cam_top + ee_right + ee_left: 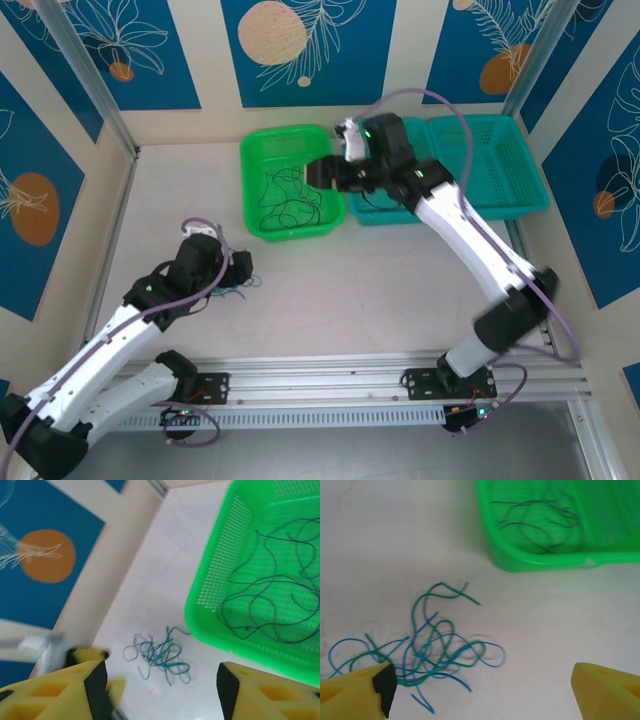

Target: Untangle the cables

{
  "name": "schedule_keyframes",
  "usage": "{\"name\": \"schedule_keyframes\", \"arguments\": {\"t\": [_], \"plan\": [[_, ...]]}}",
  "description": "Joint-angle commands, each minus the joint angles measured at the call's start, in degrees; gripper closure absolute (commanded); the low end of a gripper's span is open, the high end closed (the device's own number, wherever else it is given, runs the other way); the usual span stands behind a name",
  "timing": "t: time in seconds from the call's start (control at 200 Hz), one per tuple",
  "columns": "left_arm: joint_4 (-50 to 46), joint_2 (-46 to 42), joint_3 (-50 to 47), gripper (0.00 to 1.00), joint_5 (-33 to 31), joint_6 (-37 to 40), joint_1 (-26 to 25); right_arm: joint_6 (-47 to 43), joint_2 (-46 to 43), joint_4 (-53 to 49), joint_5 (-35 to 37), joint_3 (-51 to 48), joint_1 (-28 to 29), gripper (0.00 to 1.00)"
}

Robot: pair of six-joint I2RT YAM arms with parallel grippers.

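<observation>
Two robot arms are working at a white table [330,270], where a bright green basket [290,235] is sitting toward the far wall. The right arm [470,235] is reaching in from the near right of that basket, passing over a teal basket [520,170] that is standing just beside the green basket's right side. The left arm [110,345] is stretching toward the green basket from the near left, well apart from it. The right gripper [160,680] is hanging over the green basket's right part, its yellow fingers [75,685] partly open with nothing between them. The left gripper [482,680] is hovering on the near-left side of the green basket, jaws wide apart and gripping nothing, one black-padded fingertip [384,680] sitting just beside the tangle's edge. The blue and teal-green cables [430,650] are lying in a small tangle on the bare table, near-left of the green basket and clear of its wall. Thin dark strands [270,600] are lying in loose curls on the green basket's floor.
</observation>
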Motion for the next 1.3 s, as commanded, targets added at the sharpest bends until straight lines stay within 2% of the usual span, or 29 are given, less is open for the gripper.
{"name": "schedule_keyframes", "arguments": {"t": [0.0, 0.1, 0.23, 0.295, 0.395, 0.55, 0.645, 0.73, 0.87, 0.94, 0.995, 1.035, 1.12, 1.15, 1.2, 1.295], "plan": [[3.5, 3.27, -3.16, 0.1, 6.05, 0.74, 7.28, -2.73, -13.25, 6.38, 2.94, -14.37, 2.91, 0.38], [6.48, 8.49, -5.25, 0.1, 6.57, -0.51, 11.28, -0.07, -25.95, 6.58, 8.05, -25.98, 5.42, 0.38], [12.76, 15.52, -7.66, 0.1, 9.06, -1.31, 13.16, 5.06, -35.61, 4.57, 10.7, -34.1, 6.29, 0.39], [15.24, 18.76, -8.32, 0.16, 10.3, -1.53, 13.18, 6.81, -38.1, 3.37, 10.32, -36.24, 6.38, 0.39], [19.02, 23.33, -9.56, 0.29, 13.97, -0.62, 13.17, 9.08, -39.44, 1.69, 10.11, -37.65, 6.64, 0.39], [23.07, 28.41, -10.86, 0.48, 19.95, 0.14, 12.58, 10.28, -39.03, 4.03, 9.65, -38.13, 6.72, 0.39], [26.11, 29.72, -11.6, 0.61, 24.41, 1.22, 10.51, 10.26, -38.19, 6.6, 10.36, -38.21, 6.8, 0.39], [28.02, 29.48, -11.87, 0.7, 26.83, 1.77, 6.39, 10.48, -36.86, 7.72, 11.21, -38.38, 6.72, 0.39], [32.52, 28.6, -13.16, 0.75, 30.2, 0.53, -2.33, 11.3, -34.36, 8.3, 11.16, -39.22, 6.66, 0.39], [34.3, 28.32, -13.08, 0.75, 31.45, 0.24, -6.58, 11.98, -33.83, 8.71, 11.58, -40.55, 6.69, 0.39], [34.09, 27.47, -12.43, 0.69, 31.04, 0.54, -9.0, 12.5, -33.83, 9.26, 12.09, -41.92, 6.69, 0.39], [33.09, 26.19, -11.85, 0.6, 29.46, 1.0, -10.07, 12.99, -33.91, 9.55, 12.56, -42.89, 6.55, 0.39], [30.05, 20.87, -11.08, 0.3, 24.93, 1.42, -10.64, 13.46, -34.21, 9.44, 12.88, -43.73, 6.4, 0.39], [29.19, 18.27, -11.03, 0.23, 23.16, 1.68, -10.65, 13.49, -34.34, 9.15, 13.07, -43.8, 6.3, 0.39], [27.43, 13.12, -11.06, 0.16, 20.04, 2.18, -10.58, 13.34, -34.62, 8.7, 13.41, -43.92, 6.29, 0.39], [22.23, 3.41, -10.72, 0.13, 12.74, 2.46, -10.43, 12.48, -34.74, 8.41, 13.78, -43.92, 6.62, 0.39]]}}
